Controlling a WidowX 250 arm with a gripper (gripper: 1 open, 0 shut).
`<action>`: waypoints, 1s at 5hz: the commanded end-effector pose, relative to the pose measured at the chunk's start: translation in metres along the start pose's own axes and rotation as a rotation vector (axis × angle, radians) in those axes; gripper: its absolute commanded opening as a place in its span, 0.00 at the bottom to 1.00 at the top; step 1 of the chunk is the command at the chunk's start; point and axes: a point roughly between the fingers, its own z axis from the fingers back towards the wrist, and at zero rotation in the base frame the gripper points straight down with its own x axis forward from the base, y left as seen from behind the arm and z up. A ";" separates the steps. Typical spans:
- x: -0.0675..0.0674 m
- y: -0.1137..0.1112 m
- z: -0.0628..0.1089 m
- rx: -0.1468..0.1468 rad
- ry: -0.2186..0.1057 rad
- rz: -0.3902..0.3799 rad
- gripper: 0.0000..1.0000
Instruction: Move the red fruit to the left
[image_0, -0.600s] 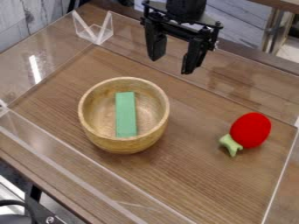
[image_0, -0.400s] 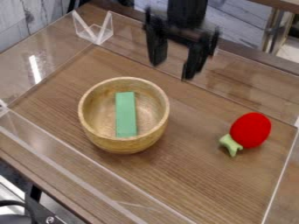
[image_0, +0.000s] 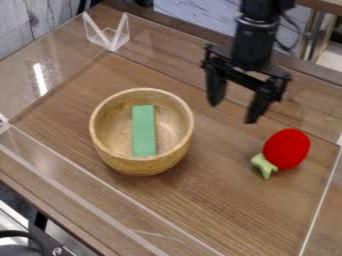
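The red fruit (image_0: 286, 148) lies on the wooden table at the right, its light-green leafy end (image_0: 266, 166) pointing toward the lower left. My gripper (image_0: 238, 103) hangs above the table just up and left of the fruit, pointing down. Its two dark fingers (image_0: 214, 92) stand wide apart with nothing between them. It does not touch the fruit.
A wooden bowl (image_0: 107, 140) holding a flat green block (image_0: 143, 130) sits left of centre. Clear plastic walls (image_0: 40, 70) ring the table, with a clear folded stand (image_0: 104, 35) at the back left.
The gripper has moved right and down, from the back of the table toward the red fruit. Its fingers stayed open. The fruit and bowl have not moved.
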 end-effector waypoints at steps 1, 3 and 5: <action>0.023 -0.035 0.015 -0.008 -0.110 -0.057 1.00; 0.036 -0.068 0.006 0.006 -0.157 -0.155 1.00; 0.022 -0.064 0.015 0.065 -0.199 -0.224 1.00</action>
